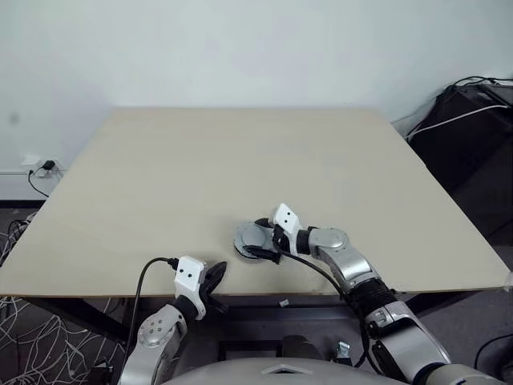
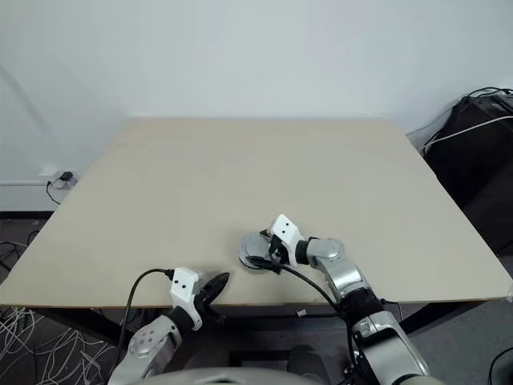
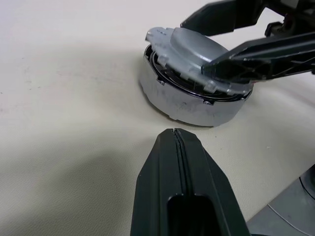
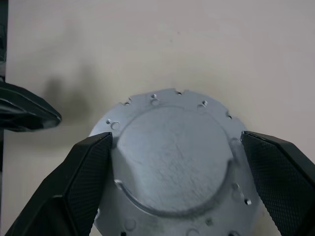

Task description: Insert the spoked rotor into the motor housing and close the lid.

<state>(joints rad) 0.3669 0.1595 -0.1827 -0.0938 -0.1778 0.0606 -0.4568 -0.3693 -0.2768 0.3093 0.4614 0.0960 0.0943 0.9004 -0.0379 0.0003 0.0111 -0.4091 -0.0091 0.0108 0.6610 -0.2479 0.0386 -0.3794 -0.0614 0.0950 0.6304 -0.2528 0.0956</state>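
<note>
Seating the lid [image 3: 194,56] looks like the step in hand: it lies tilted on the housing [image 3: 189,101] near the table's [image 1: 240,160] front edge, with a gap on one side, so the right gripper [image 4: 177,162], jaws spread wide on either side of the lid and grasping nothing, should probably press down evenly until the rim sits flush. Only the left wrist view shows that tilt and gap, while the right wrist view shows the lid centred between the pads; the left gripper [image 1: 210,282] hovers clenched and empty just beside the housing.

Beige table [image 1: 240,160], white wall [image 1: 240,48]
</note>
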